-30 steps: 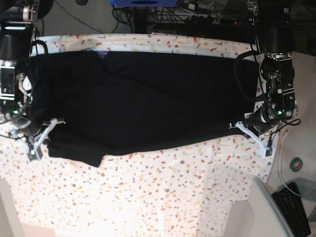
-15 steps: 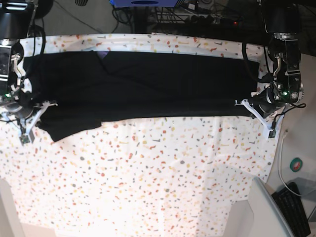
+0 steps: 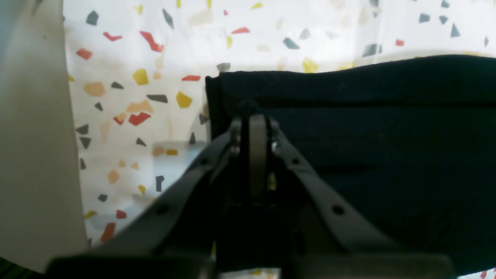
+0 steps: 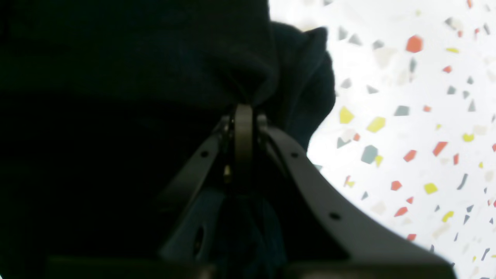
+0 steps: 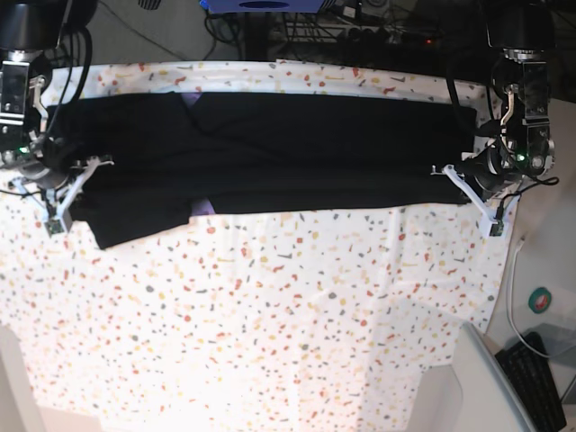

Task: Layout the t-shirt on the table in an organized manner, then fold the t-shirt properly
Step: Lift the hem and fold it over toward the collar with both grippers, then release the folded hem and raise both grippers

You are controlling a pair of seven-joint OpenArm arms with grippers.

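Observation:
The black t-shirt (image 5: 270, 153) lies as a long band across the far part of the table (image 5: 270, 324). One sleeve (image 5: 135, 225) juts toward me at the left, and a sliver of purple print (image 5: 203, 207) shows at the near edge. My left gripper (image 5: 459, 187) is shut on the shirt's right end; in the left wrist view its tips (image 3: 252, 114) pinch the t-shirt (image 3: 368, 155) close to a corner. My right gripper (image 5: 74, 187) is shut on the left end; in the right wrist view the t-shirt (image 4: 116, 97) bunches around its tips (image 4: 243, 110).
The table's right edge runs close to my left gripper, with a grey panel (image 3: 35, 135) beside it. Off the table at the lower right are a keyboard (image 5: 540, 382) and a green round object (image 5: 543, 300). Cables and equipment (image 5: 360, 27) sit behind the far edge.
Both grippers have moved toward the far side of the table, still shut on the shirt. The shirt's near edge has come back with them, so the black band is narrower now.

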